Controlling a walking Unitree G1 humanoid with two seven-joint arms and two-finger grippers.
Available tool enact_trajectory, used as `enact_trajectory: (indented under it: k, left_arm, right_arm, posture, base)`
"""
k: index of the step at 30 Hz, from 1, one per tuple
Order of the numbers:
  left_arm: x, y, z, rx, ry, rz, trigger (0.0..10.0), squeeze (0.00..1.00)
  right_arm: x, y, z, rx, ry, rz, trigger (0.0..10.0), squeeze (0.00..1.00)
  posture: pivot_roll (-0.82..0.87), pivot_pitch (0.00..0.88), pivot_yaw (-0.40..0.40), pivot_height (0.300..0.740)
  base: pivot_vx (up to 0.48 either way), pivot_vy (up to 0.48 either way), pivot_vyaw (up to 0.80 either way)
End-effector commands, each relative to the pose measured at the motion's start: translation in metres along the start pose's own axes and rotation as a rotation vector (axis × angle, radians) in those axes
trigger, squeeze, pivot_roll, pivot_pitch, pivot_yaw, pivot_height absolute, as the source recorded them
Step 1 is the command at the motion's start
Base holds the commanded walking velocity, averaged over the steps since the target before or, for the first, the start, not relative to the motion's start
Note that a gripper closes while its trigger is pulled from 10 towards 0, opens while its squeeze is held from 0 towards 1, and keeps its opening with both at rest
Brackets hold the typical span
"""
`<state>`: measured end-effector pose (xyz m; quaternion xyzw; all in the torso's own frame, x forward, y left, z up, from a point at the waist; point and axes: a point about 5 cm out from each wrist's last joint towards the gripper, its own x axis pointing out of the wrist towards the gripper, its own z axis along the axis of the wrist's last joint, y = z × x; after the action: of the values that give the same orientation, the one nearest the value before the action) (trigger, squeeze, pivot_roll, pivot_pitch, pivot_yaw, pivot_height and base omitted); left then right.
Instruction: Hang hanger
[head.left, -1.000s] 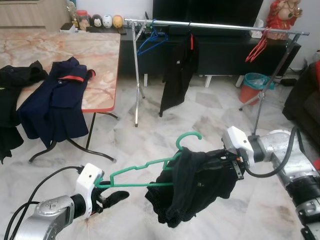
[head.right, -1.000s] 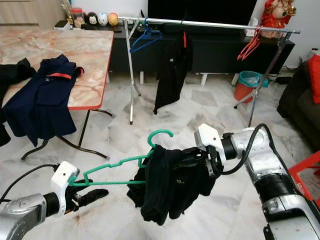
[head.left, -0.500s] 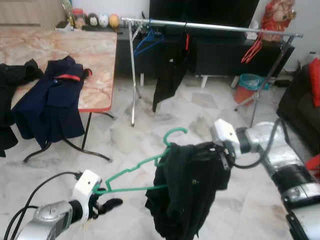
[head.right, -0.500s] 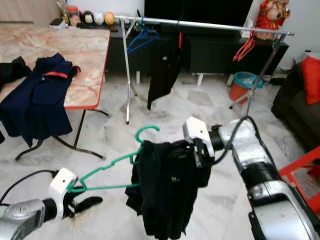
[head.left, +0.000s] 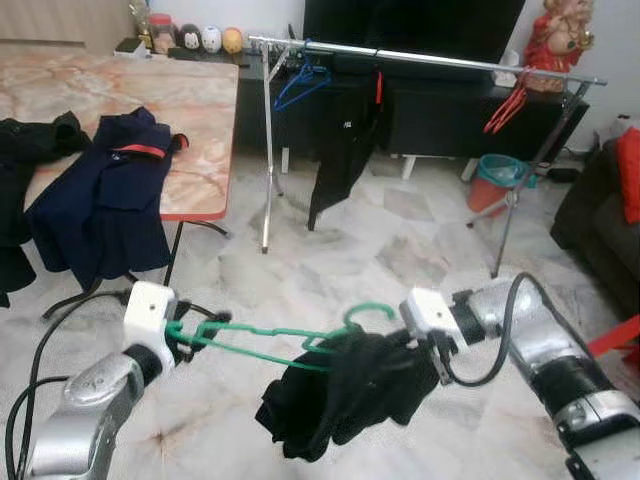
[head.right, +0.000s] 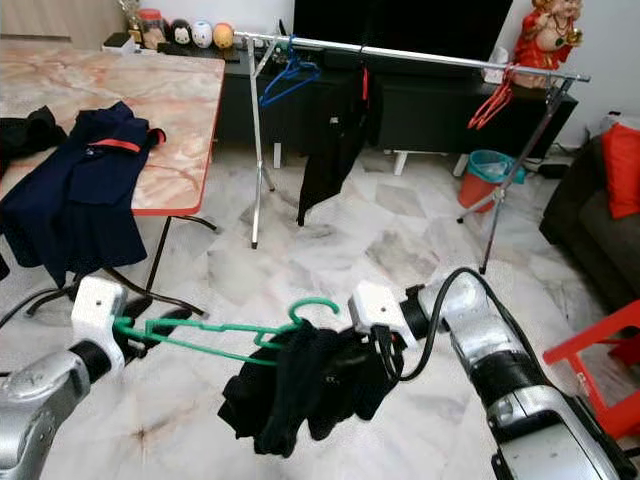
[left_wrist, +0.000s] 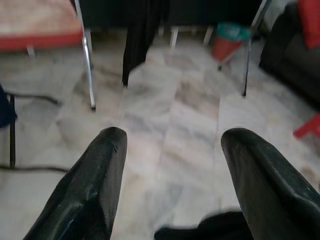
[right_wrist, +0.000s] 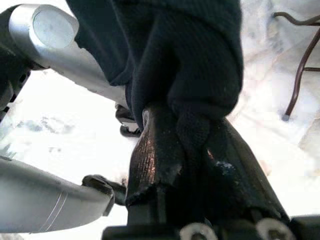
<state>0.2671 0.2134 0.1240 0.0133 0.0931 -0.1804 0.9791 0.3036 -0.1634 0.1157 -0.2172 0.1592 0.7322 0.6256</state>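
A green hanger (head.left: 260, 335) lies almost level between my two arms, its hook (head.left: 376, 310) pointing up. A black garment (head.left: 340, 400) hangs bunched from its right end. My right gripper (head.left: 425, 350) is shut on that garment, with cloth pinched between its fingers (right_wrist: 165, 150). My left gripper (head.right: 155, 318) is at the hanger's left end. In the left wrist view its fingertips (left_wrist: 112, 142) stand apart with only floor between them. The clothes rail (head.left: 430, 58) stands across the room, far from both grippers.
On the rail hang a blue hanger (head.left: 300, 85), a black garment (head.left: 345, 140) and red hangers (head.left: 510, 100). A marble-topped table (head.left: 200, 110) with a navy jacket (head.left: 100, 190) is at left. A bin (head.left: 495, 175), a dark sofa (head.left: 600, 210) and a red stool (head.left: 620, 335) are at right.
My left gripper has risen, so the hanger went from slanted to nearly level. My right gripper and the garment have dropped lower, and the cloth now hangs more bunched. The camera also shifted.
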Motion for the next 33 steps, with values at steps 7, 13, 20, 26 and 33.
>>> enact_trajectory:
  k: [7, 13, 20, 26, 33]
  left_arm:
    - [0.003, 0.013, 0.023, 0.012, -0.126, 0.132, 10.0, 0.0]
    - [-0.004, 0.041, 0.011, -0.009, -0.064, 0.345, 10.0, 0.0]
    - [-0.022, 0.067, -0.046, 0.126, 0.323, 0.524, 10.0, 0.0]
    - [-0.026, 0.06, -0.074, 0.067, 0.467, 0.525, 10.0, 0.0]
    - [-0.007, 0.012, -0.07, -0.064, 0.349, 0.14, 10.0, 0.0]
  right_arm:
    - [-0.011, 0.009, -0.015, 0.01, 0.117, 0.008, 10.0, 0.0]
    - [-0.019, 0.008, -0.016, 0.019, 0.116, -0.047, 10.0, 0.0]
    - [-0.038, -0.005, 0.008, -0.017, -0.029, -0.139, 10.0, 0.0]
    - [-0.051, -0.011, 0.016, -0.034, -0.05, -0.191, 10.0, 0.0]
    - [-0.045, -0.013, 0.02, -0.031, -0.096, -0.176, 10.0, 0.0]
  posture:
    - [0.19, 0.0, -0.122, 0.74]
    - [0.19, 0.0, -0.121, 0.74]
    - [0.18, 0.0, -0.114, 0.74]
    - [0.18, 0.0, -0.115, 0.74]
    - [0.19, 0.0, -0.116, 0.74]
  base:
    - [0.0, 0.0, 0.0]
    - [0.0, 0.0, 0.0]
    - [0.0, 0.0, 0.0]
    - [0.0, 0.0, 0.0]
    - [0.0, 0.0, 0.0]
